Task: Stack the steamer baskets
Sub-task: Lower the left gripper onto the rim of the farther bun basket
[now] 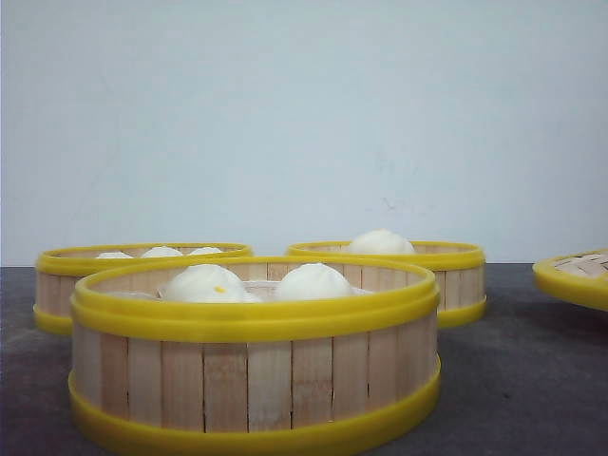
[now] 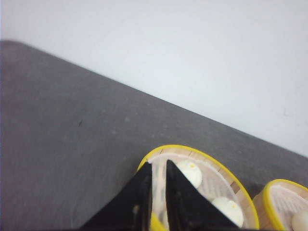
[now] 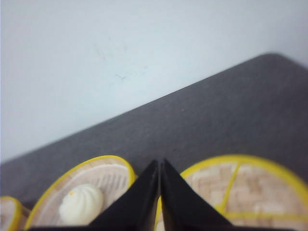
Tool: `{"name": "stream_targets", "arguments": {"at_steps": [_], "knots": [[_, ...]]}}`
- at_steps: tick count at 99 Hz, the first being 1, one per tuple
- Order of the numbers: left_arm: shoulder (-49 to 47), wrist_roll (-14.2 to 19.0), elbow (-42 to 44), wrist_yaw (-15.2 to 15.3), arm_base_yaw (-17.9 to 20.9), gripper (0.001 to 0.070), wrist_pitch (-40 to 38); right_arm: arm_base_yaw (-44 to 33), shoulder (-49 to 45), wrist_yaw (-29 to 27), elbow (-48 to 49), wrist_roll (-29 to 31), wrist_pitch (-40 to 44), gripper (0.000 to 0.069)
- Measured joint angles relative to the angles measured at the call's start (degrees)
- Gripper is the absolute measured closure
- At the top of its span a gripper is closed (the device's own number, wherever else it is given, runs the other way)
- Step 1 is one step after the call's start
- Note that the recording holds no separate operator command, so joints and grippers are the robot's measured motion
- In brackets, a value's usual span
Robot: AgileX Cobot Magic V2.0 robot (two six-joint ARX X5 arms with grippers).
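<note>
Three steamer baskets with pale slat walls and yellow rims stand on the dark table. One basket [image 1: 255, 380] is close in front holding white buns [image 1: 204, 282]. A second basket [image 1: 57, 285] sits back left and a third basket [image 1: 456, 275] back right. Neither gripper shows in the front view. My left gripper [image 2: 158, 163] hovers over the edge of a bun-filled basket [image 2: 192, 149], its fingers a narrow gap apart and holding nothing. My right gripper [image 3: 159, 161] is shut and empty, above the gap between a one-bun basket [image 3: 103, 159] and a woven lid [image 3: 250, 187].
The woven, yellow-rimmed lid [image 1: 575, 275] lies at the table's right edge. A pale wall rises behind the table. Another basket [image 2: 286, 197] shows beside the one under my left gripper. Dark bare tabletop [image 2: 72, 144] spreads to the left of the baskets.
</note>
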State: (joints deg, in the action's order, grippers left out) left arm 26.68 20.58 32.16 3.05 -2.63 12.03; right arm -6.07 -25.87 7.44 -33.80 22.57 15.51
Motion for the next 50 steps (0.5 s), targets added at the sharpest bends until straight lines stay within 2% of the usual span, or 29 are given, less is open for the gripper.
{"name": "stream_targets", "arguments": {"at_steps": [18, 36, 42, 44, 45, 50], "knots": [[9.7, -5.4, 13.9, -2.7, 0.0, 0.0685, 5.9, 0.0, -9.6, -0.1, -17.9, -10.9, 10.4, 0.0686], [12.9, -9.1, 19.6, -5.6, -0.1, 0.0672, 8.7, 1.7, -13.1, 0.0, -26.2, -15.6, 14.5, 0.0677], [13.1, -9.5, 19.6, -6.0, -0.5, 0.0626, 9.5, 2.4, -13.5, 0.0, -26.4, -16.4, 15.2, 0.0607], [13.2, -9.6, 19.6, -6.0, -0.6, 0.0601, 9.7, 2.6, -13.5, 0.1, -26.4, -16.4, 15.5, 0.0564], [13.3, -9.7, 19.6, -6.0, -0.7, 0.0570, 9.8, 2.8, -13.6, 0.1, -26.4, -16.6, 15.9, 0.0512], [13.4, -10.2, 19.6, -6.1, -1.0, 0.0495, 10.1, 3.3, -13.9, 0.1, -26.4, -16.7, 16.5, 0.0393]]}}
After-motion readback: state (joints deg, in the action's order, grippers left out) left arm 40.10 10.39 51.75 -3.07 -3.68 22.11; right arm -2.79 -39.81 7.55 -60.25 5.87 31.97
